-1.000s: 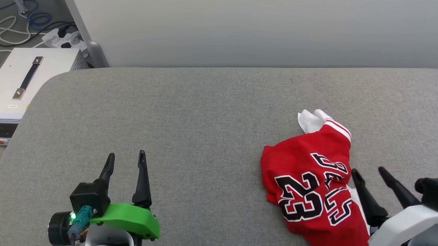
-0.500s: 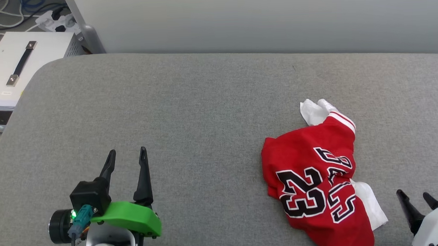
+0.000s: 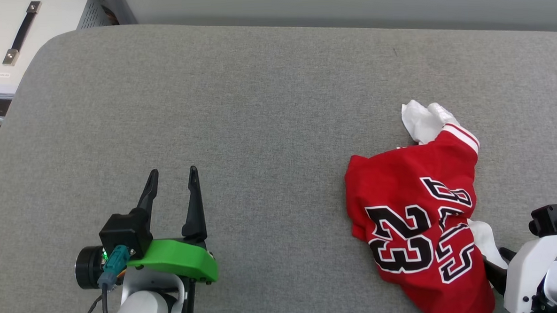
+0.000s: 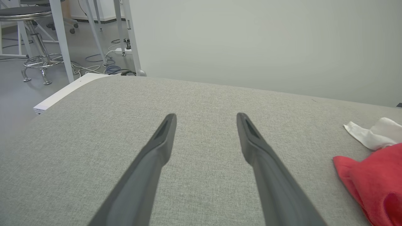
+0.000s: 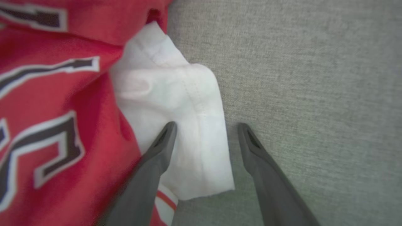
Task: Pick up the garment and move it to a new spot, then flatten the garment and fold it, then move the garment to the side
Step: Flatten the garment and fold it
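The garment [image 3: 412,207], a red jersey with black "23" lettering and white sleeves, lies crumpled at the right of the grey padded surface [image 3: 257,105]. One white sleeve [image 3: 422,122] sticks out at its far end. My right gripper [image 3: 499,259] is open at the garment's near right edge. In the right wrist view the right gripper [image 5: 207,125] straddles the edge of the other white sleeve [image 5: 176,103], one finger over cloth and one over bare surface. My left gripper [image 3: 173,170] is open and empty, far to the garment's left. The left wrist view has the left gripper [image 4: 206,116] and the garment [image 4: 373,179] at the right edge.
A white box with a black handle [image 3: 1,46] stands beyond the surface's rounded far-left corner. A pale wall [image 4: 251,40] runs behind the surface. A stool [image 4: 34,31] and floor cables lie off to the left.
The head camera has tilted down, shifting the whole picture. My right gripper drew back from beside the lettering to the white sleeve at the garment's near right edge. The left gripper has moved down a little.
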Robot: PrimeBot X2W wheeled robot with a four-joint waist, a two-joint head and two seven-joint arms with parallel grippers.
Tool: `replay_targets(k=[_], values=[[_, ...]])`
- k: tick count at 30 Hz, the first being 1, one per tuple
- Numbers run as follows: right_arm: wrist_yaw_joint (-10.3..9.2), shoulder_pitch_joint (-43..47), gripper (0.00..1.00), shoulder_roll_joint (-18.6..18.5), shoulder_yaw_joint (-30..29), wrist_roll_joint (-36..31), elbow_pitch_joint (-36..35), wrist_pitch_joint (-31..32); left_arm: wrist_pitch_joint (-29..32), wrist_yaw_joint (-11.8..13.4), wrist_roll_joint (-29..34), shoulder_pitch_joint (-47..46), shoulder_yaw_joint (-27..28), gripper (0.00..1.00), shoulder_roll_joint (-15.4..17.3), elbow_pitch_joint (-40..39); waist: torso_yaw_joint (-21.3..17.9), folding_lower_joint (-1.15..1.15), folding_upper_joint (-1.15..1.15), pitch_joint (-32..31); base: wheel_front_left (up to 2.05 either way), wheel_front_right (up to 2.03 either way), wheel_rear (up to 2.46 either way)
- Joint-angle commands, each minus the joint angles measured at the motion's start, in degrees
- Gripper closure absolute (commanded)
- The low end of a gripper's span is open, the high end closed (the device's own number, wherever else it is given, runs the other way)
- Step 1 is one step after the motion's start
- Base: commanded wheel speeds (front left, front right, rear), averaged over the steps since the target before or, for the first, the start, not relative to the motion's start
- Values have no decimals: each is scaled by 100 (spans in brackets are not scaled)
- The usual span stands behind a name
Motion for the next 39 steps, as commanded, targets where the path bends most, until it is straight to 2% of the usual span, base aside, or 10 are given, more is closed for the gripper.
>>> replay_targets(k=[1,3,4,7,20,28,36,37,38,39], values=[[-3,-5,0,-17,147,90,162,191,-60,-25,26,-102,-15,0,-47,43,106,0,0,115,0,0,0],[-3,54,0,-92,336,215,372,544,-105,-47,17,-150,-31,0,-78,126,143,0,0,153,0,0,0],[-3,59,47,-97,371,236,383,595,-117,-48,14,-156,-30,0,-82,144,143,0,0,157,0,0,0],[-3,-73,100,-140,454,242,284,456,-145,-51,-9,-163,-22,0,-85,229,82,0,0,88,0,0,0],[-3,-463,100,-162,-983,-464,-101,-359,-90,-52,-50,-58,-56,0,14,228,-192,0,0,-259,0,0,0],[-3,20,100,351,-2053,-663,329,-343,-80,-43,-71,-41,-91,0,20,202,-222,0,0,-256,0,0,0],[-3,233,100,894,-2124,-663,976,-408,-83,-25,-89,-86,-94,0,26,207,-215,0,0,-194,0,0,0],[-3,198,66,912,-2115,-661,989,-496,-82,-23,-90,-91,-92,0,31,212,-218,0,0,-190,0,0,0],[-3,160,0,911,-2081,-674,997,-596,-82,-20,-92,-96,-89,0,37,218,-223,0,0,-191,0,0,0],[-3,112,0,906,-2066,-690,982,-739,-83,-17,-94,-99,-87,0,43,226,-226,0,0,-201,0,0,0]])
